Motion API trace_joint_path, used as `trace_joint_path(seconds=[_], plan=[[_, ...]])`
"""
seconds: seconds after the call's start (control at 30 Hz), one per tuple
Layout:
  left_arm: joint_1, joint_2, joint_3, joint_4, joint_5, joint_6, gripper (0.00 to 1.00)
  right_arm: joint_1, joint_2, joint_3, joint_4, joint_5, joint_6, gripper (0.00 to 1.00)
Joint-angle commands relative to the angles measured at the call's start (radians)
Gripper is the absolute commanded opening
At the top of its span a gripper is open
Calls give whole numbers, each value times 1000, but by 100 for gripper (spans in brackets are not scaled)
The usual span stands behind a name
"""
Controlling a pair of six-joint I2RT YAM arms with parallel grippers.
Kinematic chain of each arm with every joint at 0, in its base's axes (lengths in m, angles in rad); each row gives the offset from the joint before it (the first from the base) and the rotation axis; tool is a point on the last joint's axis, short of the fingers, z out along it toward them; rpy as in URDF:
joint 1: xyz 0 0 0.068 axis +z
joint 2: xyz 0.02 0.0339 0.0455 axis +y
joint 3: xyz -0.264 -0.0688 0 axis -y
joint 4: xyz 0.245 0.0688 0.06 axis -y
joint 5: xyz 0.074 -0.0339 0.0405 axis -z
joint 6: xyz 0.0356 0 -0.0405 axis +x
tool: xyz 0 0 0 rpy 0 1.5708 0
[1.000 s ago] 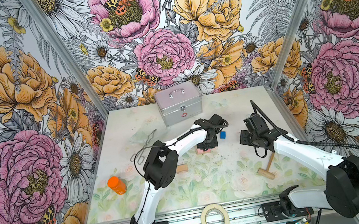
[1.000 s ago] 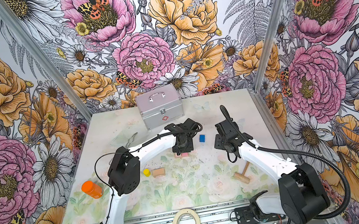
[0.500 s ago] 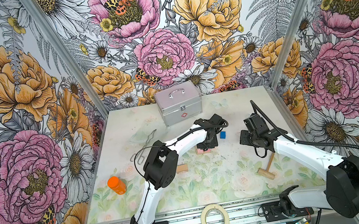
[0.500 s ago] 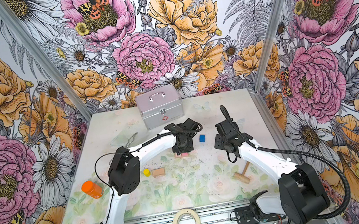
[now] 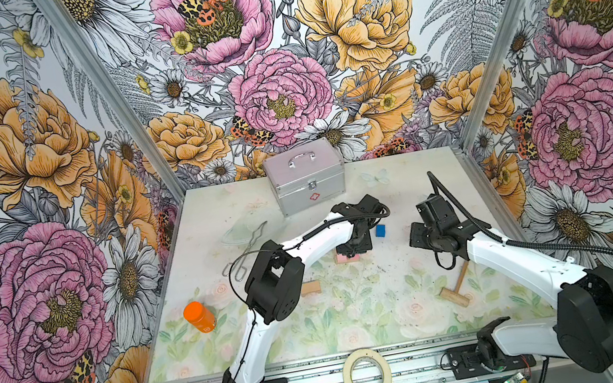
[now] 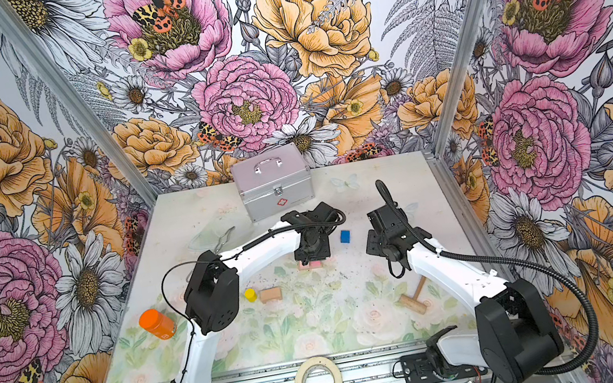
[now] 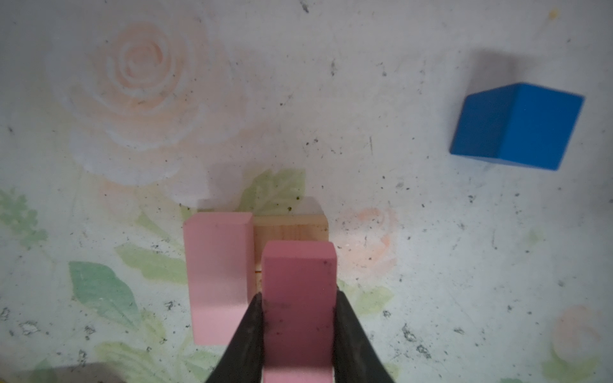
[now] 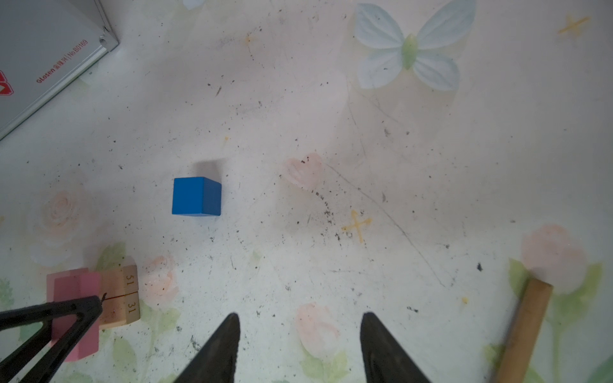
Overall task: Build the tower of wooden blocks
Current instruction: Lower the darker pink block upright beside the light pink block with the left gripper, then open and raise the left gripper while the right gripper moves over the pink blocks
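My left jaws: pinching darker pink brick point(image 7: 298, 291) over two tan bricks point(image 8: 114, 283), paler pink brick point(image 7: 217, 265) alongside. My right jaws: spread, empty, above tabletop point(image 8: 398, 165) near blue block point(image 8: 195, 196).

Floral wallpaper point(image 5: 35, 141) of large pink and orange peonies, daisies and spotted moths covers three walls of the booth. Aluminium posts point(image 5: 106, 87) stand at the rear corners. The tabletop point(image 5: 359, 318), printed with pale roses and leaves, is scuffed and speckled with dark grit under soft, even light.
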Motion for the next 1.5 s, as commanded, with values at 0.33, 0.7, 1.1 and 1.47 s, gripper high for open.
trace_joint_path(seconds=[0.33,0.7,1.1,1.47], plan=[[-5,16,29,-11,-44,-10,35,-7,-11,-10,23,3,13,60],[-5,17,31,-10,-43,-10,37,-10,-13,-13,23,5,13,60],[-8,-10,43,-11,-71,-7,38,-10,-20,-13,23,-2,15,60],[-18,-138,72,-11,-155,34,36,-7,-42,5,23,-58,15,60]])
